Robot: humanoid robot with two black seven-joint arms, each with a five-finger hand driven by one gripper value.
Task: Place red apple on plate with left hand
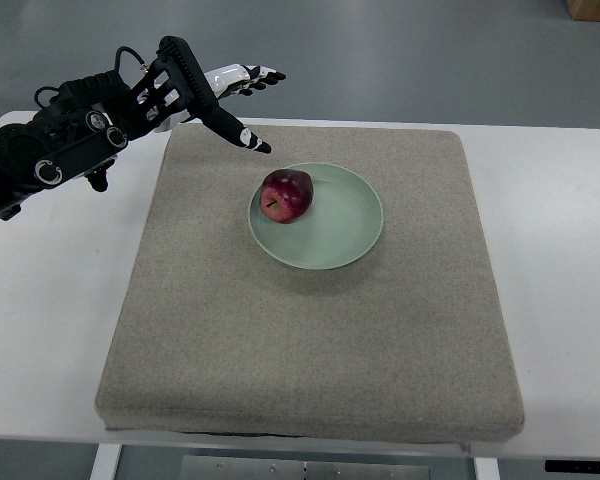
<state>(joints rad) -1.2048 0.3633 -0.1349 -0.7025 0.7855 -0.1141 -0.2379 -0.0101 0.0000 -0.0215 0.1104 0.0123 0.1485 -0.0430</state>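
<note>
The left hand (pixel 205 95) hovers with fingers spread, holding nothing. We find the red apple (pixel 286 195) below-right of it, resting on the green plate (pixel 355 215). Placement appears complete; we judge only withdrawal remains.

We lose the left arm (pixel 20 165) past the picture's left edge | desk (pixel 565 250) cut off left and right | apple (pixel 286 195) hides part of the plate (pixel 345 240) | brown thing (pixel 595 8) clipped at top right, unidentifiable
</note>
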